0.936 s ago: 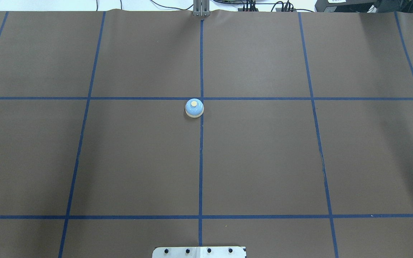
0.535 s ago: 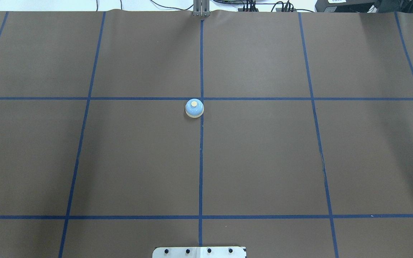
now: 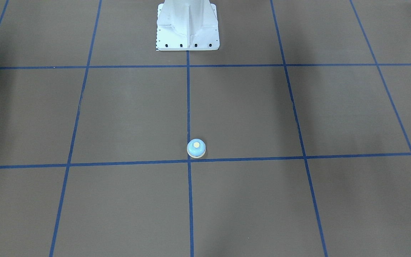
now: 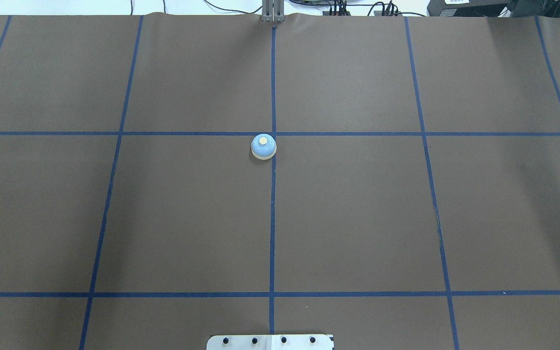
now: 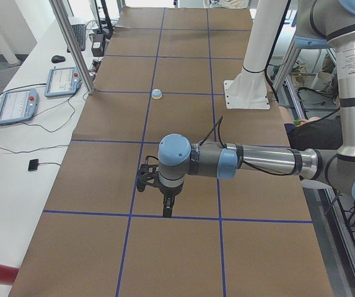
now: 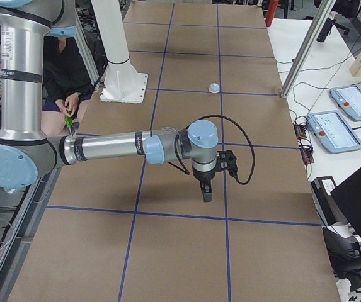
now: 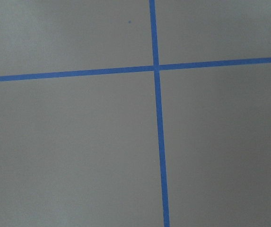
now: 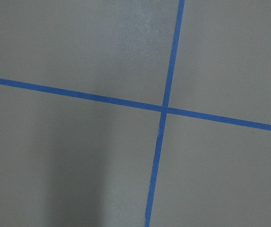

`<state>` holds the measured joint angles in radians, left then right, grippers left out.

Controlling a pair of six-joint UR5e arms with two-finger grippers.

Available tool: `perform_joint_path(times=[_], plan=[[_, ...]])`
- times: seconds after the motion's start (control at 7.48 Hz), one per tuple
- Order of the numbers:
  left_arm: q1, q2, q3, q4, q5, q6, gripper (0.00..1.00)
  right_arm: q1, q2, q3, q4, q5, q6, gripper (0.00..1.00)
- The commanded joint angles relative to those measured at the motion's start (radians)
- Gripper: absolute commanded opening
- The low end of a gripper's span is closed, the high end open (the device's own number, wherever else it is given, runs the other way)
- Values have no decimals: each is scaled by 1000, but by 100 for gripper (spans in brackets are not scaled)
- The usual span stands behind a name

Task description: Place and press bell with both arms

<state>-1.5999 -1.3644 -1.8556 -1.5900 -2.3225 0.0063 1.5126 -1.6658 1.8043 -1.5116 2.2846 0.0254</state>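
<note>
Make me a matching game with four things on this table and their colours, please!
Things:
1. bell dome
2. bell button
3. tape lines
4. pedestal

Colours:
A. white
B. light blue
C. dark blue
D. cream

Pairs: 1-B, 2-D, 3-C, 4-A

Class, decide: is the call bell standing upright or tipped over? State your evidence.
Upright. The call bell rests flat on its cream base ring on the table, with its cream button pointing straight up.
</note>
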Motion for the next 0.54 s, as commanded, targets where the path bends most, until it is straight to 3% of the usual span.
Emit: perform_joint_path(times=[0.0, 0.4], plan=[[0, 1, 6, 1, 0, -3, 100, 0, 0, -2, 2, 3, 4, 100], [0, 11, 3, -1, 2, 0, 100, 0, 0, -2, 4, 4, 5, 100]])
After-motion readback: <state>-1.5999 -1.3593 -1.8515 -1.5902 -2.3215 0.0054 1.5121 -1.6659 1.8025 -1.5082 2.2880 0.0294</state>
